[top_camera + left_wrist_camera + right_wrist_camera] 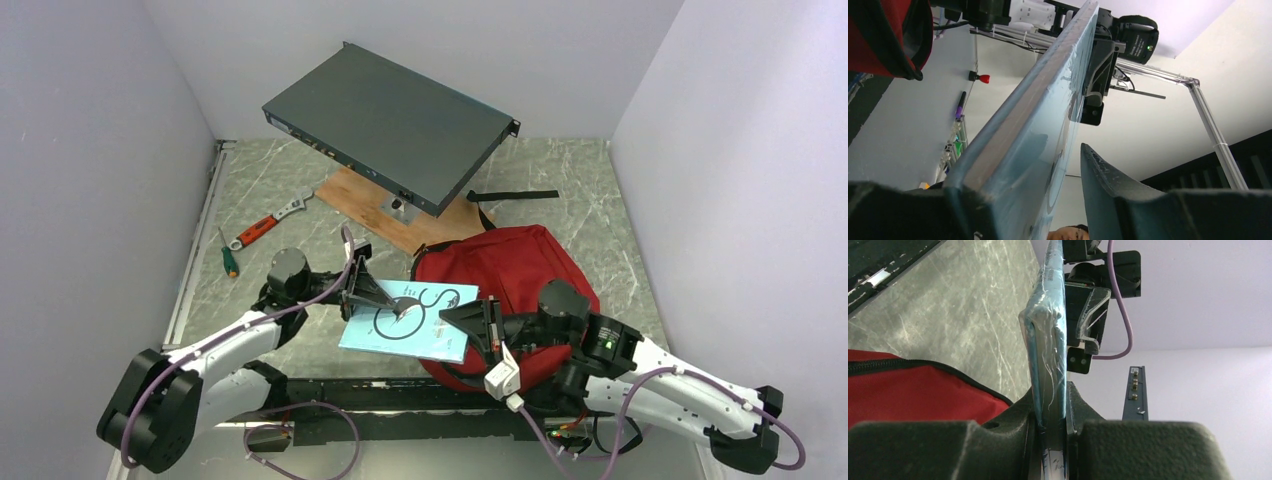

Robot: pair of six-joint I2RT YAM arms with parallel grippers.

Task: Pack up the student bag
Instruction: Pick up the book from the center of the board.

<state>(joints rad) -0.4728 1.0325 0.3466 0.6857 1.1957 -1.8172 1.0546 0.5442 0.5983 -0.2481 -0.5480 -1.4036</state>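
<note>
Lying on the grey stone table point(585, 200), the student bag point(520, 265) is right under and behind the right gripper point(462, 318), and off to the right of the left gripper point(364, 288). Its long way seems to run from the near edge toward the far wall. The end with the black strap point(512, 195) points at the far wall, but the right arm hides the near end, so this is hard to tell for sure. The bag is red, soft and puffy, with a black zipper line point(923, 367) along its edge. Just left of the bag, a thin light blue book point(400, 328) wrapped in clear plastic is held up off the table between the two grippers. The right gripper is squeezed tight on the book's right edge, one finger on each side. The left gripper has its fingers apart around the book's far left corner. One finger touches the book, and the other has a gap beside it. Past the left gripper, a red-handled wrench point(265, 226) and a green screwdriver point(229, 260) lie on the table. Past both grippers, a flat dark grey metal box point(390, 125) sits tilted over a wooden board point(350, 195).
</note>
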